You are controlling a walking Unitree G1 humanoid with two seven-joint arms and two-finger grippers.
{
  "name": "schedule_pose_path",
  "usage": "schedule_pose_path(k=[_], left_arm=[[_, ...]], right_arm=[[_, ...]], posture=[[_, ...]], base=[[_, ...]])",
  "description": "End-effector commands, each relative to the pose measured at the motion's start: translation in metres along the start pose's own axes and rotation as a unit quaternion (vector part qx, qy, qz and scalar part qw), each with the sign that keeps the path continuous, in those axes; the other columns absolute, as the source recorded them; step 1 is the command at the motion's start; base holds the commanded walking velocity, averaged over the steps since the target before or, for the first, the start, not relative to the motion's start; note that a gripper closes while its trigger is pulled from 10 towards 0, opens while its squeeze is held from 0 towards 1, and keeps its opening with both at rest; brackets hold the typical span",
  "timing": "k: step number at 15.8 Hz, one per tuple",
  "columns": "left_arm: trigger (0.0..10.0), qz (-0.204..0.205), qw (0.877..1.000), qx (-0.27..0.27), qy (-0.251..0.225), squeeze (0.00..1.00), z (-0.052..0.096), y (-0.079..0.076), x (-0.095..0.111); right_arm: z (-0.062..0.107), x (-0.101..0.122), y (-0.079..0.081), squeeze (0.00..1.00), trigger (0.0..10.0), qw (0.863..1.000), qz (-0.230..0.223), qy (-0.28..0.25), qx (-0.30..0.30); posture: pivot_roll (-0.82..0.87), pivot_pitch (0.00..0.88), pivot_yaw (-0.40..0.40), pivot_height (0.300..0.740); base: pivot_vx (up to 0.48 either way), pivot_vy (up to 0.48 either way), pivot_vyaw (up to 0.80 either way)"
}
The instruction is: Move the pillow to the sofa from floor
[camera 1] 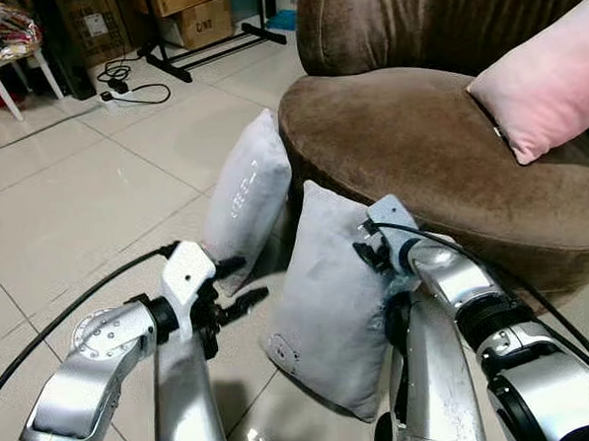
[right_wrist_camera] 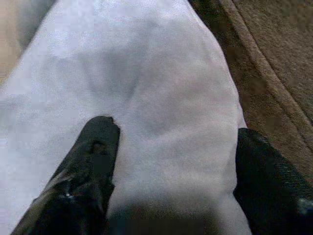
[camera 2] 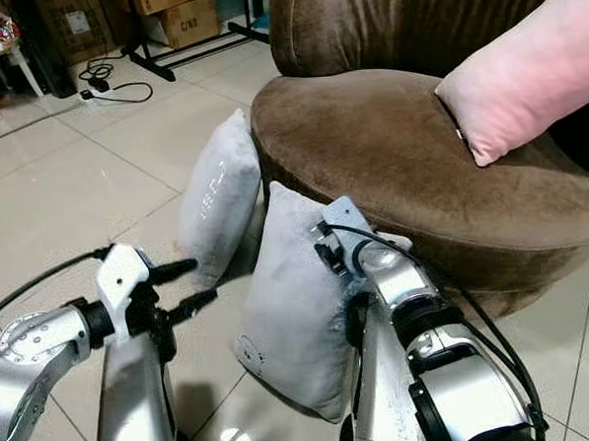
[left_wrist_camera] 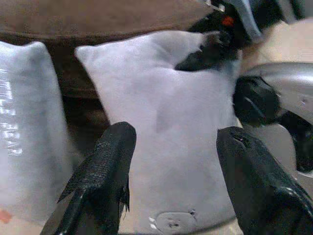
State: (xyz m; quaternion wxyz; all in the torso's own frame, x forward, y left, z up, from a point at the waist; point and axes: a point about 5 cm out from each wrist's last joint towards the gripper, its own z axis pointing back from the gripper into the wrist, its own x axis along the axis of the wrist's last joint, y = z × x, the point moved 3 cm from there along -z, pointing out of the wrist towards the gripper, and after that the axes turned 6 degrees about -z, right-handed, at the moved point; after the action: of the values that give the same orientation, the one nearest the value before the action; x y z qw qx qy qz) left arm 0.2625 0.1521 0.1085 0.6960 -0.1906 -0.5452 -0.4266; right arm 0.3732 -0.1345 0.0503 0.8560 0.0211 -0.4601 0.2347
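Two grey pillows stand on the tile floor and lean against the brown sofa [camera 1: 419,145]. My right gripper [right_wrist_camera: 176,132] is open astride the upper right edge of the near pillow [camera 1: 329,308], with its fabric between the fingers. My left gripper [camera 1: 253,279] is open, a short way left of this pillow and pointing at its face [left_wrist_camera: 171,112]. The far pillow [camera 1: 246,198] stands behind it, untouched. A pink pillow [camera 1: 554,78] lies on the sofa seat at the right.
A power strip with cable [camera 1: 120,89] lies on the floor at the back left. Near it are a black rack base [camera 1: 216,47], cardboard boxes [camera 1: 200,23] and a small white table [camera 1: 5,63]. Open tile floor spreads to the left.
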Motion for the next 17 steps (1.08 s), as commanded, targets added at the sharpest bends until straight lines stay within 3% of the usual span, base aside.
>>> schedule_pose_path(k=[1,9,13,17], left_arm=[[10.0,-0.008,1.000,-0.020,0.004,0.00,0.001,-0.003,0.003],[10.0,-0.029,0.999,-0.016,0.002,0.00,-0.002,0.019,0.014],[10.0,-0.034,0.999,-0.011,-0.001,0.00,-0.005,0.023,0.016],[10.0,-0.034,0.999,-0.007,-0.005,0.00,-0.005,0.024,0.017]], right_arm=[[-0.002,-0.012,0.005,0.00,0.0,1.000,-0.011,0.021,0.013],[-0.002,0.002,0.007,0.00,0.0,1.000,-0.009,0.002,0.012],[0.000,0.008,0.017,0.00,0.0,0.999,-0.021,-0.020,0.046],[0.000,0.009,0.017,0.00,0.0,0.999,-0.028,-0.021,0.035]], posture=[[-0.09,0.000,0.024,0.356],[-0.08,0.000,0.031,0.356],[-0.07,0.000,0.021,0.356],[-0.06,0.000,0.007,0.356]], base=[[0.000,0.000,0.00],[0.000,0.000,0.00],[0.000,0.000,0.00],[0.000,0.000,0.00]])
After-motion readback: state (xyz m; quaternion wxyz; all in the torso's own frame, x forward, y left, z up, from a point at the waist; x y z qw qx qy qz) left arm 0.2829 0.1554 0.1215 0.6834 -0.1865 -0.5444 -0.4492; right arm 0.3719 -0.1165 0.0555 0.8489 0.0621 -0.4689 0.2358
